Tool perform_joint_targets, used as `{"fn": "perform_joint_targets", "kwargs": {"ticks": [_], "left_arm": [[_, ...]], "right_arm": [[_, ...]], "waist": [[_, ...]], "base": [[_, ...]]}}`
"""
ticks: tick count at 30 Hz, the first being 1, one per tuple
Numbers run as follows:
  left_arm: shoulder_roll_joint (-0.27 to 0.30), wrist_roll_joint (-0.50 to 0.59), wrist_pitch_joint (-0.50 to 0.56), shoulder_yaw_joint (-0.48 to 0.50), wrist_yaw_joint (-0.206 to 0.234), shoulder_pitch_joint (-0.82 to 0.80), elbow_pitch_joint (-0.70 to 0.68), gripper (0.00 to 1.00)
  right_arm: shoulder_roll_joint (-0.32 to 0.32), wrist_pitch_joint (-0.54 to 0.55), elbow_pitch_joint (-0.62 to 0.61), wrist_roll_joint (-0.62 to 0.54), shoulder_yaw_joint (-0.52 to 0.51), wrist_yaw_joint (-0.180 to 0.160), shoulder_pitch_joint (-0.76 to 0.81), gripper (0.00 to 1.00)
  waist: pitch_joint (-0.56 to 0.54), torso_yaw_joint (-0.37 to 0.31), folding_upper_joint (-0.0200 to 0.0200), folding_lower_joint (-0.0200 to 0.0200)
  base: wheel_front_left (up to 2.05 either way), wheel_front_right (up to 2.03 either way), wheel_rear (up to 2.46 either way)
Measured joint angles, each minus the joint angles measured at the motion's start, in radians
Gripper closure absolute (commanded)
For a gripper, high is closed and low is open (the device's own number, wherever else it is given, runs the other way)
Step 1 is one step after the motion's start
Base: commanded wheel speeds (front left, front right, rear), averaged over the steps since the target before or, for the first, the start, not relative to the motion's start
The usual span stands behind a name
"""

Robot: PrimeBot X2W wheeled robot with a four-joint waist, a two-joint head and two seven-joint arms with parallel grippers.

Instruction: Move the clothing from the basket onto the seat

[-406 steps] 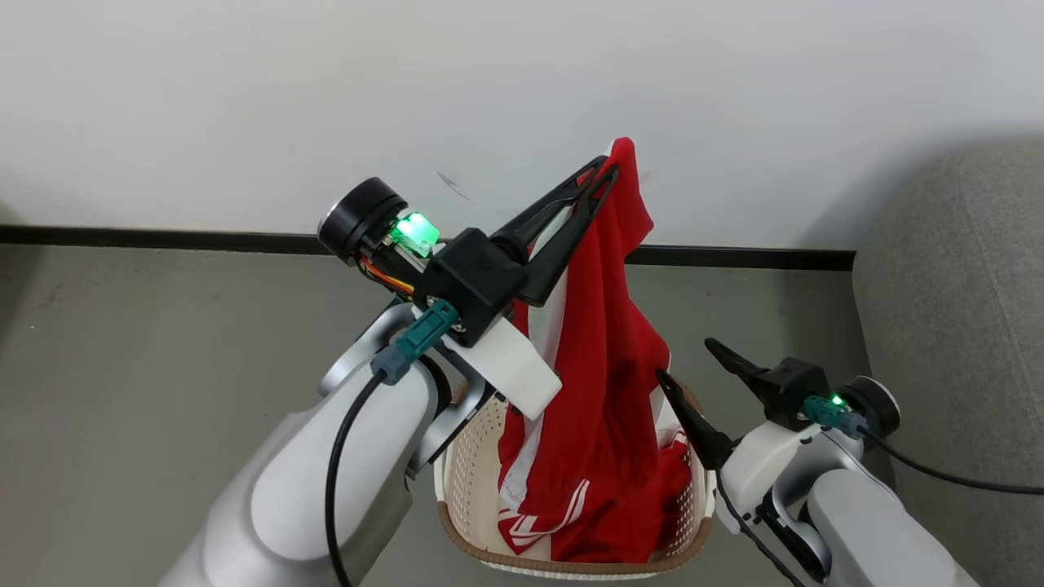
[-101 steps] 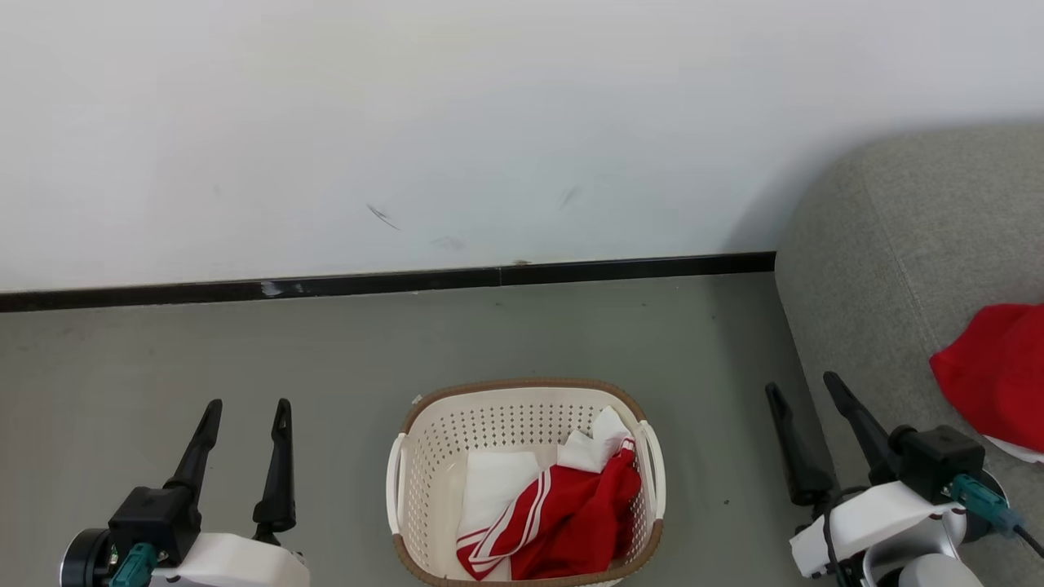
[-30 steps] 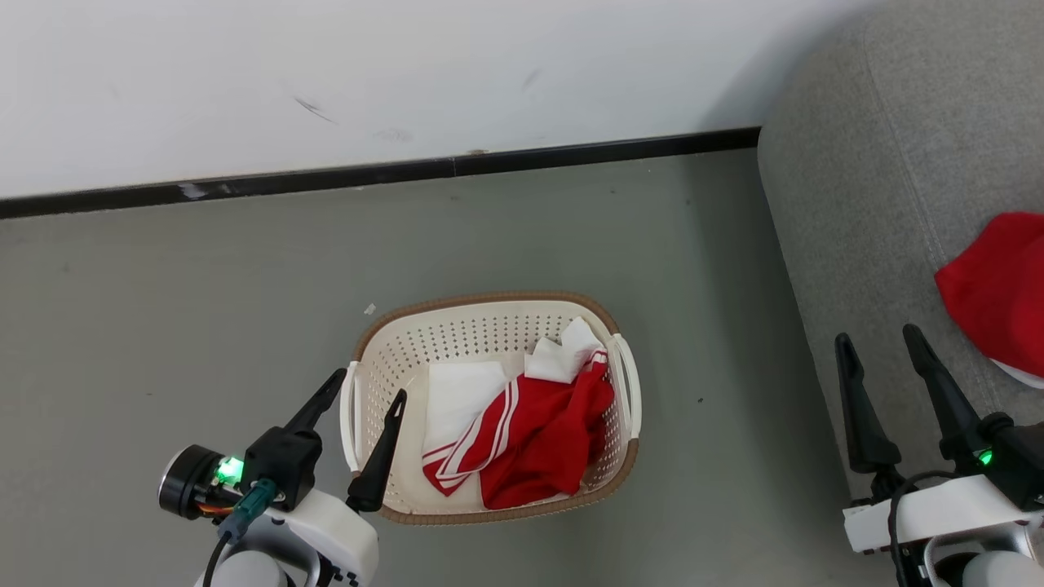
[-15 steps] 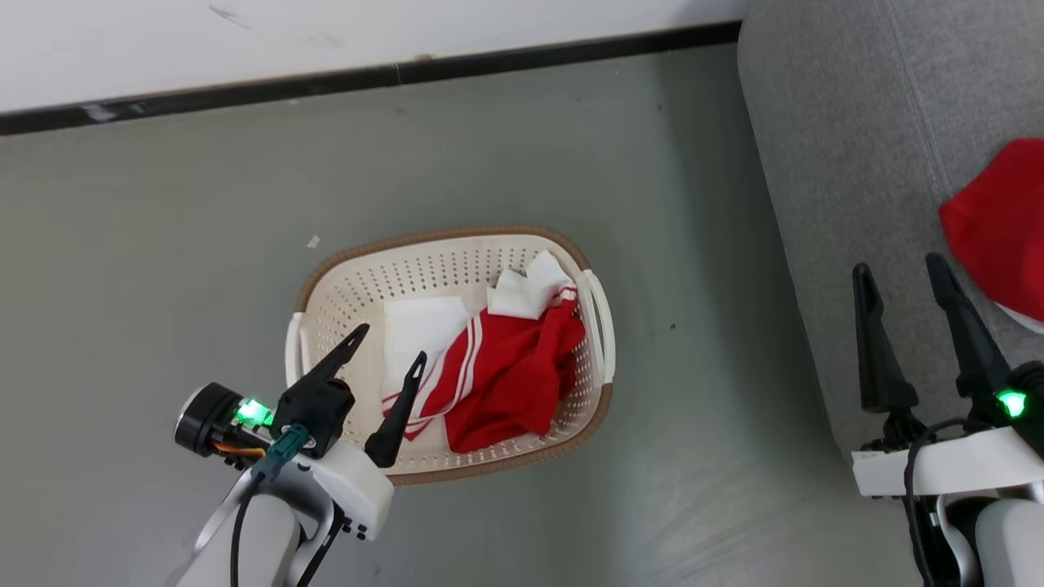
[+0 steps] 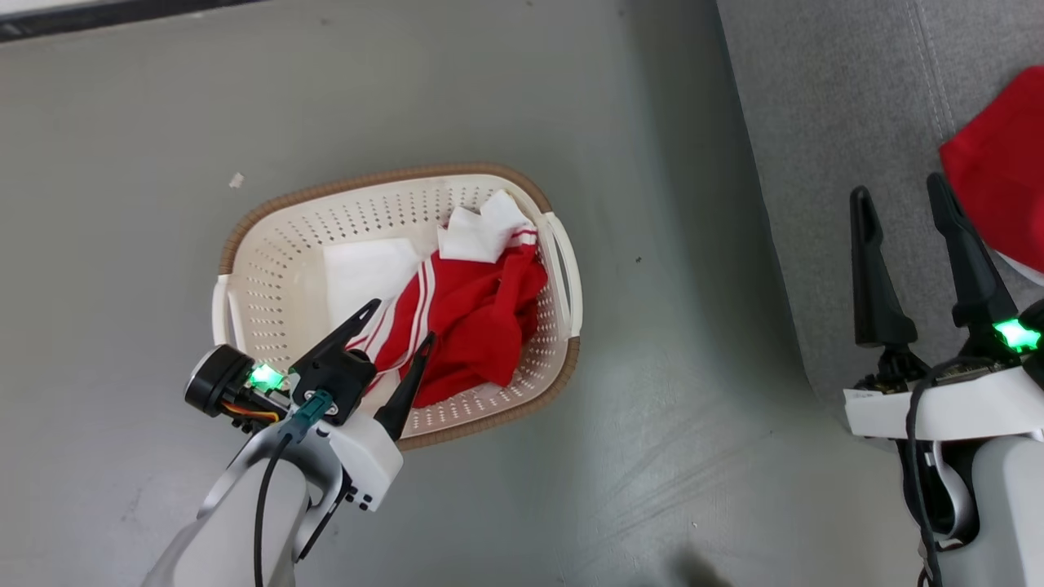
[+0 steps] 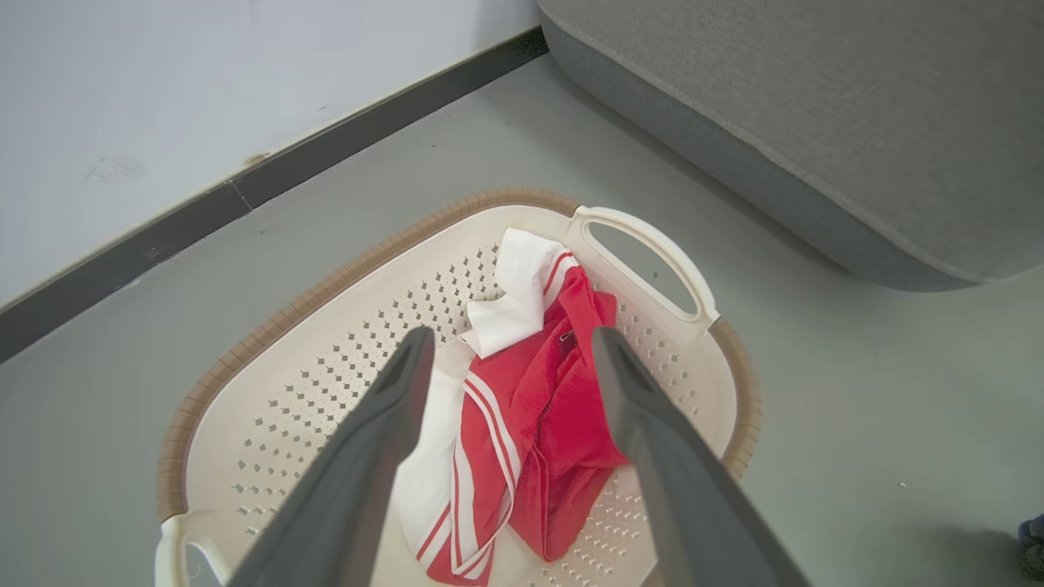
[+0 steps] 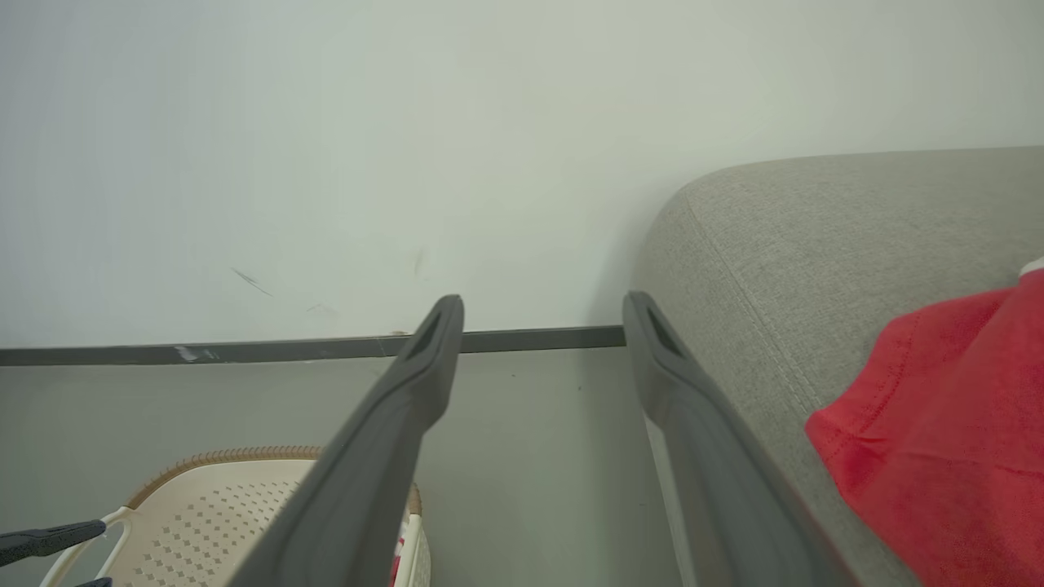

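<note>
- The red garment (image 5: pixel 469 314) with white stripes lies crumpled in the basket (image 5: pixel 269 244), bunched toward its 3 o'clock side, with a white panel poking up at 1 o'clock.
- The basket stands on the floor (image 5: pixel 122 122). The seat (image 5: pixel 816 122) is off at 2 o'clock from it and already carries a second garment (image 5: pixel 999 187), so I'd call the job about half done.
- Over the last second the left gripper (image 5: pixel 402 319) has shifted from 9 o'clock inside the basket's rim to hang over the cloth. That looks like the reach for the last piece.
- Its fingers are spread wide and empty, straddling the red folds. I cannot tell whether they touch the cloth yet.
- The right gripper (image 5: pixel 895 185) is also spread wide and holds nothing, poised by the seat's edge just beside the second garment.
</note>
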Motion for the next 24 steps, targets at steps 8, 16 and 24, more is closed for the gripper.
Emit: {"fn": "perform_joint_targets", "kwargs": {"ticks": [8, 16, 24], "left_arm": [[-0.009, 0.027, 0.002, -0.029, -0.009, -0.063, 0.059, 0.00], [-0.012, 0.072, 0.020, -0.058, -0.009, -0.142, 0.137, 0.00], [-0.014, 0.079, 0.026, -0.059, -0.009, -0.183, 0.207, 0.00]], "right_arm": [[0.000, -0.002, 0.002, 0.009, 0.030, 0.000, -0.067, 0.00], [0.000, -0.003, 0.001, 0.030, 0.046, 0.000, -0.130, 0.00], [0.000, -0.003, -0.004, 0.062, 0.045, 0.000, -0.169, 0.00]], "waist": [[0.070, -0.035, 0.0000, 0.0000], [0.138, -0.071, 0.0000, 0.0000], [0.193, -0.105, 0.0000, 0.0000]], "base": [[0.00, 0.00, 0.00], [0.00, 0.00, 0.00], [0.00, 0.00, 0.00]]}}
